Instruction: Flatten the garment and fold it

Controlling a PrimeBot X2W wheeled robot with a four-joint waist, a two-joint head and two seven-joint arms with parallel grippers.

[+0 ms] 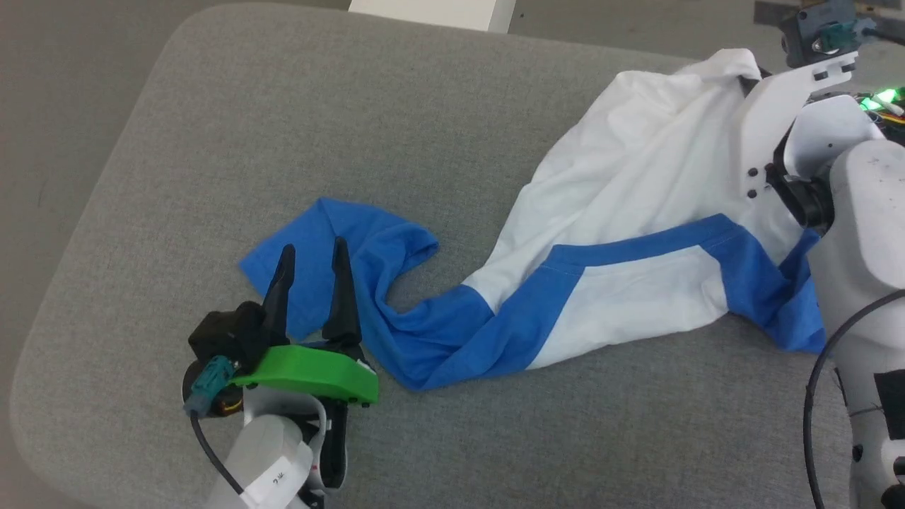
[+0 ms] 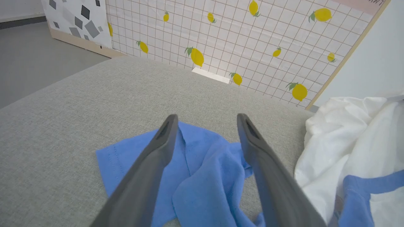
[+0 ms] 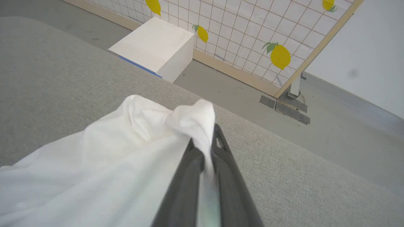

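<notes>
The garment, a white T-shirt with royal-blue sleeves, lies crumpled across the grey padded table, one blue sleeve stretched out to the left. My left gripper stands open over that sleeve, a finger on each side of its folds; the left wrist view shows the blue cloth between the spread fingers. My right gripper is shut on a bunch of the white body cloth near the table's far right edge. In the head view the fingers of that gripper are mostly hidden in the white cloth.
The table's rounded far edge runs close behind the garment. On the floor beyond stand a white box and a lemon-print grid panel. Open grey tabletop lies left of and behind the blue sleeve.
</notes>
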